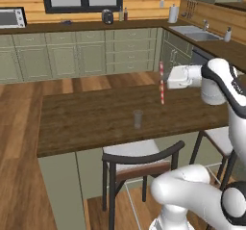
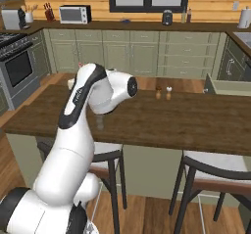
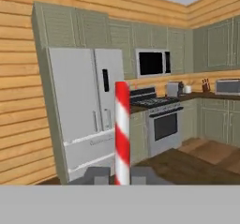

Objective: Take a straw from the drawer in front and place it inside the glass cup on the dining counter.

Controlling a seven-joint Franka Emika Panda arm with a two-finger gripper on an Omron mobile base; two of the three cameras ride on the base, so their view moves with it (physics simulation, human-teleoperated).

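The straw (image 1: 162, 83), a thin rigid red-and-white striped stick, stands upright right of centre in the left base view, pinched in the closed claw (image 1: 166, 78) above the dark plank bench (image 1: 86, 123). The clear, smooth glass cup (image 1: 138, 119) sits lower left of it, apart; its narrow mouth risks a miss or a tipped cup.

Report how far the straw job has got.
Done: the straw is out of the drawer, upright in the shut gripper above the dining counter. In hand: carrying it toward the glass cup. Left: line up over the cup and drop it in.
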